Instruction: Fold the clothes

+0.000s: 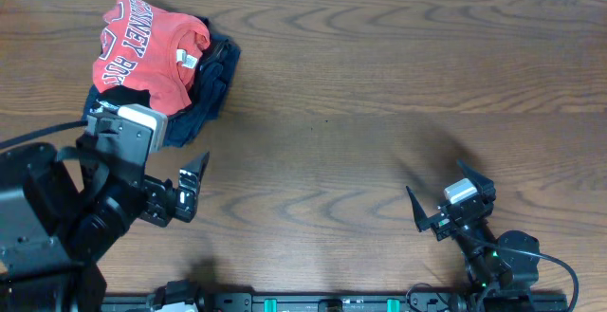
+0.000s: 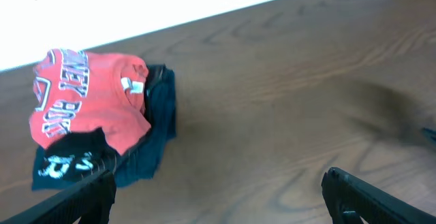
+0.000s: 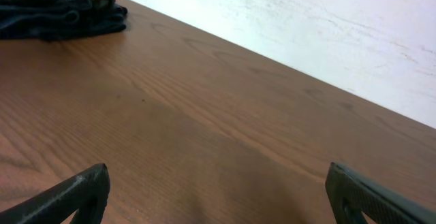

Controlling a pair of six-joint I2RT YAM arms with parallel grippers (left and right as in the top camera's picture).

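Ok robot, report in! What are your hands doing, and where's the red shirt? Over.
Left gripper open, empty. Right gripper open, empty. Red shirt on top of dark clothes, far left of table, untouched. Nothing blocking it.

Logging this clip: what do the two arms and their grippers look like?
Both arms are black. The left arm looks bulky, with a pale grey box on its wrist and a black cable beside it. The right arm carries a smaller silver block, a green light and a looping black cable. The left gripper and right gripper have black tapered fingers.
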